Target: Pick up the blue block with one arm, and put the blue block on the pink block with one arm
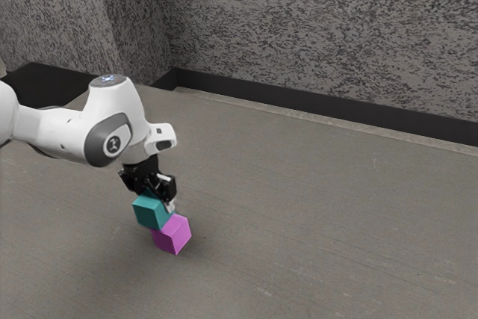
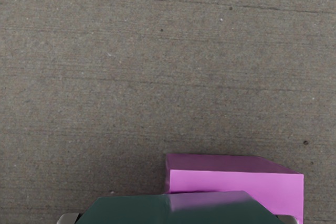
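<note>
The arm's fingers [image 1: 163, 193] are clamped on the blue block [image 1: 151, 213], teal in tone, from 2 sides. It hangs tilted, partly over the pink block [image 1: 172, 234] and offset toward the exterior view's left, apparently touching its top. The pink block stands on the grey desk [image 1: 314, 214].

— What do you see in the upper part of the exterior view?
— You see a bumpy grey wall [image 1: 336, 28]. A black strip [image 1: 336, 106] runs along its foot.
— And lower down?
— You see a flat grey table [image 1: 321, 214] across the lower part, with thin faint lines on it.
</note>
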